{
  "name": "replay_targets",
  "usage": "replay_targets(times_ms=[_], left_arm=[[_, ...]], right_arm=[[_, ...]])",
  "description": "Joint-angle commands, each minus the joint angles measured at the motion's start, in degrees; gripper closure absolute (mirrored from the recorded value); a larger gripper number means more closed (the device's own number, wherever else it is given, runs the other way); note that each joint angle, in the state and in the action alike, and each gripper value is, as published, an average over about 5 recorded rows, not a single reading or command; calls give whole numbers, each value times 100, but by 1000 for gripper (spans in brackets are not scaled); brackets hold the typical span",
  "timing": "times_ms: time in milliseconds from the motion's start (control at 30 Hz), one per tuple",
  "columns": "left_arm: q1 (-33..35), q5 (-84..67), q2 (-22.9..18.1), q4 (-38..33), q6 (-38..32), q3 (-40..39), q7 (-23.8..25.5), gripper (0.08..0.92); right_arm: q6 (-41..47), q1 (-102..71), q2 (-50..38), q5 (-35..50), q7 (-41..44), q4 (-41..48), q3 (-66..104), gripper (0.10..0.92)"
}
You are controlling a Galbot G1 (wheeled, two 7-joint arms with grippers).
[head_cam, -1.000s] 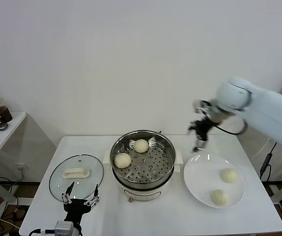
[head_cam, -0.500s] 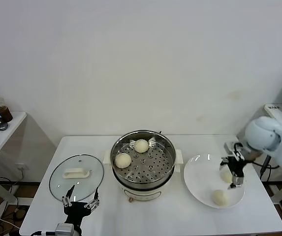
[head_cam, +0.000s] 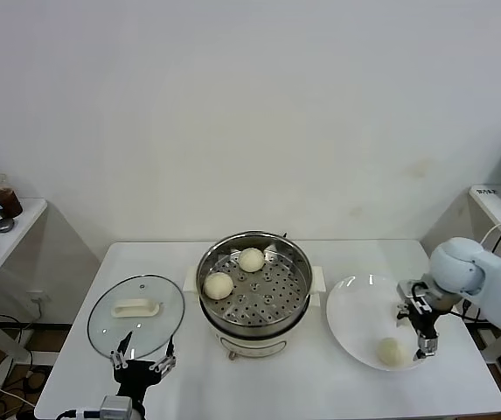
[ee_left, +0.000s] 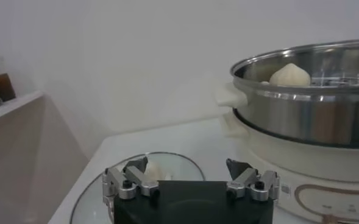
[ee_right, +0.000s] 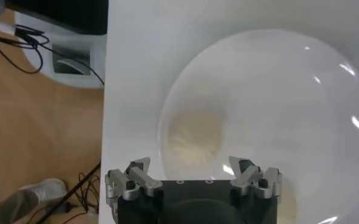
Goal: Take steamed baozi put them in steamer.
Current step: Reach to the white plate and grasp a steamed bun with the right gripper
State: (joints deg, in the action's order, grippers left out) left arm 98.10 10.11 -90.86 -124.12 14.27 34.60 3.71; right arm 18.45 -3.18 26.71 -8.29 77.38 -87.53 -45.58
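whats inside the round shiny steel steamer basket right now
Two pale cream-white buns lie on the perforated floor of the steel steamer basket, toward its left side. The cream-white pot underneath hides its own interior.

Bright even light, glare on plate [ee_right: 325, 79], w/ blurry bun [ee_right: 194, 137].

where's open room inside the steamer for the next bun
The steamer floor is bare on its right and front half; two baozi crowd the back and left. The right tool is over the plate, open, beside a bun.
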Motion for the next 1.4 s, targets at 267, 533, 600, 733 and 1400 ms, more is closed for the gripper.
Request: replay_targets(times_ms=[267, 533, 600, 733, 1400], left_arm=[[-110, 4, 1, 210, 3, 21, 15, 177], [-160, 3, 12, 256, 12, 34, 33, 177], [-169, 3, 12, 266, 12, 33, 36, 177], [-198, 0, 25, 279, 17, 43, 44, 177], [-217, 3, 18, 279, 24, 41, 40, 177]], right_arm=[[-88, -337, 493, -232, 19, 534, 212, 203], [-83, -387, 645, -232, 1, 649, 205, 203], [-82, -392, 653, -240, -1, 659, 198, 203], [-75, -398, 652, -238, -4, 673, 192, 203], [-14, -450, 622, -198, 2, 680, 181, 410]])
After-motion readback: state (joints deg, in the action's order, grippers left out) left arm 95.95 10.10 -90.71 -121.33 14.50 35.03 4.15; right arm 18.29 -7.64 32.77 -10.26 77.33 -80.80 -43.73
